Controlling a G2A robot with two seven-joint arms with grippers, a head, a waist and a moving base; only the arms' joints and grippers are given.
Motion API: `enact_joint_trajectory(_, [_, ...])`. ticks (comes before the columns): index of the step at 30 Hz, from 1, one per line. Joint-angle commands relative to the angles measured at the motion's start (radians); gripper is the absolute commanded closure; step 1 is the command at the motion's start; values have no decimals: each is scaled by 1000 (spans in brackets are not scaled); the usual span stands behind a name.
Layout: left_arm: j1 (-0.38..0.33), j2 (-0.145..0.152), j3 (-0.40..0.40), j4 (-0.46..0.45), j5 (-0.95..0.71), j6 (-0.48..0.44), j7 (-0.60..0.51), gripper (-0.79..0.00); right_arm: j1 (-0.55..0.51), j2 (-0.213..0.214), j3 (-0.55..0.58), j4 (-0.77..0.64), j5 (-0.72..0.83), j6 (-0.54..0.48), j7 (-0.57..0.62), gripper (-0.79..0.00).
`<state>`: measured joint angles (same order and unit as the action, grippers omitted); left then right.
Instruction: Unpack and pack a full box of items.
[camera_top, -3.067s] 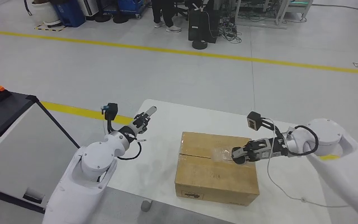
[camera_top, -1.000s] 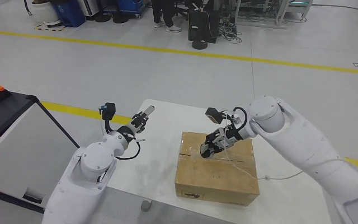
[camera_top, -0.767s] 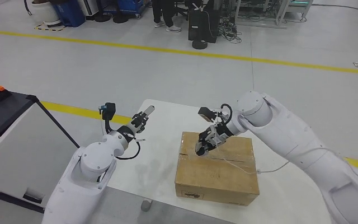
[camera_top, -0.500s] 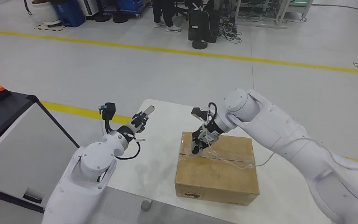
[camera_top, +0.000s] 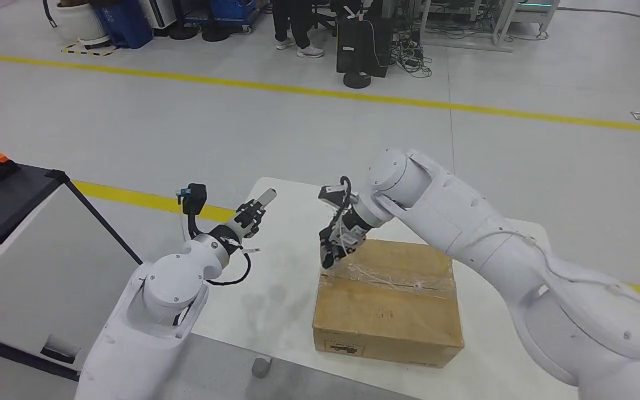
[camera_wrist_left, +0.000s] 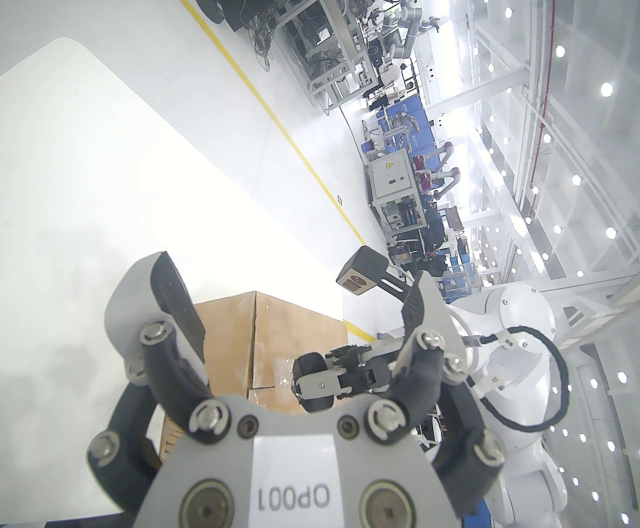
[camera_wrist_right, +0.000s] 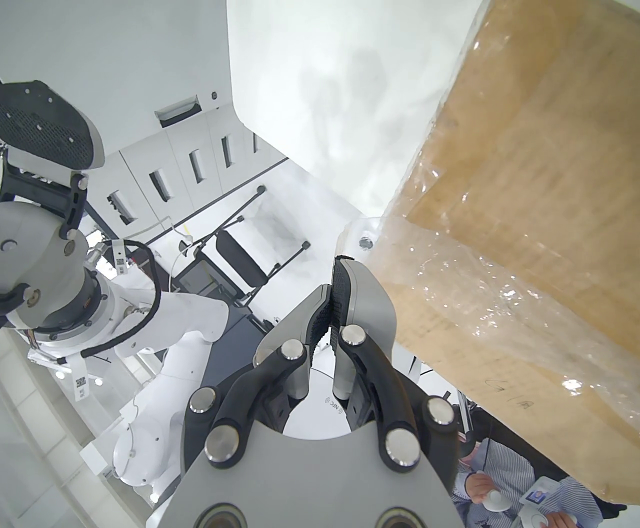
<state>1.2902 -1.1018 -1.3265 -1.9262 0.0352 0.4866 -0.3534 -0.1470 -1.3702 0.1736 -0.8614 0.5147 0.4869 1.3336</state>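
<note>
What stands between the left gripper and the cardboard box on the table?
The right gripper, shut on clear tape, hangs at the end of the box facing the open left gripper. Nothing else lies between them.

Bright, even overhead light. Past my left gripper (camera_wrist_left: 292, 277), rows of ceiling lamps (camera_wrist_left: 576, 178) flare white and the table (camera_wrist_left: 75, 175) washes out. Glare spots on the tape (camera_wrist_right: 500, 295) just beside my right gripper (camera_wrist_right: 332, 300). Wrist views bend fisheye-style at the edges.
</note>
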Motion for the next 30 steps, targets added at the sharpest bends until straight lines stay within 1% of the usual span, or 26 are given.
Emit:
enact_joint_trajectory(1, [0, 0, 0, 0, 0, 0, 0, -785, -1, -23, -4, 27, -5, -9, 9, 0])
enact_joint_trajectory(6, [0, 0, 0, 0, 0, 0, 0, -785, -9, -76, -4, 89, -36, -30, 30, 0])
enact_joint_trajectory(10, [0, 0, 0, 0, 0, 0, 0, -785, -12, -110, -4, 129, -56, -47, 46, 0])
enact_joint_trajectory(19, [0, 0, 0, 0, 0, 0, 0, -785, -36, -174, -4, 206, -107, -72, 72, 0])
enact_joint_trajectory(30, [0, 0, 0, 0, 0, 0, 0, -785, -43, -241, -4, 295, -167, -73, 72, 0])
